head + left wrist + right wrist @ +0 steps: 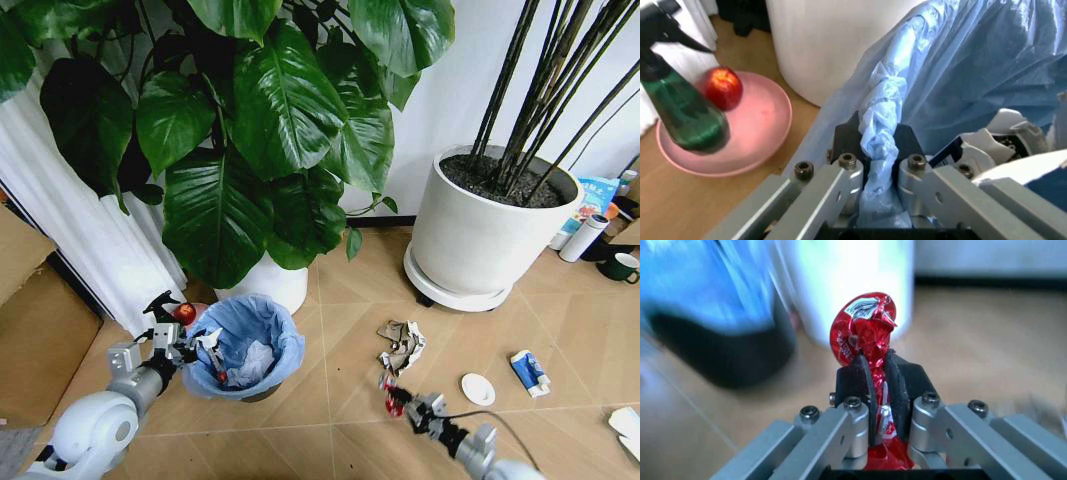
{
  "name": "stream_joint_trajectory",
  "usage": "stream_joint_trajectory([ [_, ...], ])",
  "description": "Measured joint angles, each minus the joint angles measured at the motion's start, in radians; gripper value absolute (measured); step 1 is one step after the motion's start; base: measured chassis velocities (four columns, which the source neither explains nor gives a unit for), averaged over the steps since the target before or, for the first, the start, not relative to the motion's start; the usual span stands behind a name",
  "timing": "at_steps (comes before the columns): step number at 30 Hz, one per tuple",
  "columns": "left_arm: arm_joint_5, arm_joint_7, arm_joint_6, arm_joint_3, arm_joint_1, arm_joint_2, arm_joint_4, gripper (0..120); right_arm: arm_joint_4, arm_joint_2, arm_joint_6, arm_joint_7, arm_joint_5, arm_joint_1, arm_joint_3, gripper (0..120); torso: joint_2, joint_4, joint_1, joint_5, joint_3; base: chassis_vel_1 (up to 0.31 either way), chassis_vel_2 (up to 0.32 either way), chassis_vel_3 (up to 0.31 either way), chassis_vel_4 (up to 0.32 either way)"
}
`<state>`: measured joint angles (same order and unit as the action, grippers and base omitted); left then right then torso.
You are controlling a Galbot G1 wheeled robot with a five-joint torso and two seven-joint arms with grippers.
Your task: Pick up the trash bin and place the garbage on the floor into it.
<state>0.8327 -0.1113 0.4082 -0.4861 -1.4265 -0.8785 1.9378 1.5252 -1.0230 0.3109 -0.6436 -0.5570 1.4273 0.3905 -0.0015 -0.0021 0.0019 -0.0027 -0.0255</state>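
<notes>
While the left tool (205,345) grips the trash bin (245,350) by its rim, the right tool (400,400) carries a red wrapper (390,385) nearby; left wrist: jaws clamp soft blue liner (883,150), likely slippery; right wrist: jaws pinch the light, crushable wrapper (867,335).

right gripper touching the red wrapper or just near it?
Touching. In the right wrist view the right gripper has both dark pads closed on the red crumpled wrapper, which sticks out past the fingertips with no gap.
</notes>
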Motion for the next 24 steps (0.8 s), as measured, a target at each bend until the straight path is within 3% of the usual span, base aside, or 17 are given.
stream_joint_trajectory([
  [8,-0.013,0.004,-0.019,0.127,0.063,0.001,-0.035,1,0.232,0.096,0.007,-0.075,-0.243,-0.029,-0.036,5,0.000,-0.0003,0.000,-0.0005,0.000,0.000,0.000,0.000,0.000],
  [11,-0.015,0.010,-0.022,0.162,0.086,0.008,-0.038,1,0.286,0.138,0.009,-0.113,-0.330,-0.077,-0.107,5,0.000,-0.0004,0.000,-0.0006,0.000,0.000,0.000,0.000,0.000],
  [19,0.001,0.011,-0.022,0.167,0.089,0.046,-0.016,1,0.249,0.150,0.009,-0.172,-0.391,-0.278,-0.311,5,0.000,0.0000,0.000,-0.0002,0.000,0.000,0.000,0.000,0.000],
  [24,0.016,0.012,-0.023,0.162,0.082,0.072,0.006,1,0.157,0.104,0.002,-0.185,-0.396,-0.420,-0.461,5,0.000,0.0000,0.000,-0.0003,0.000,0.000,0.000,0.000,0.000],
])
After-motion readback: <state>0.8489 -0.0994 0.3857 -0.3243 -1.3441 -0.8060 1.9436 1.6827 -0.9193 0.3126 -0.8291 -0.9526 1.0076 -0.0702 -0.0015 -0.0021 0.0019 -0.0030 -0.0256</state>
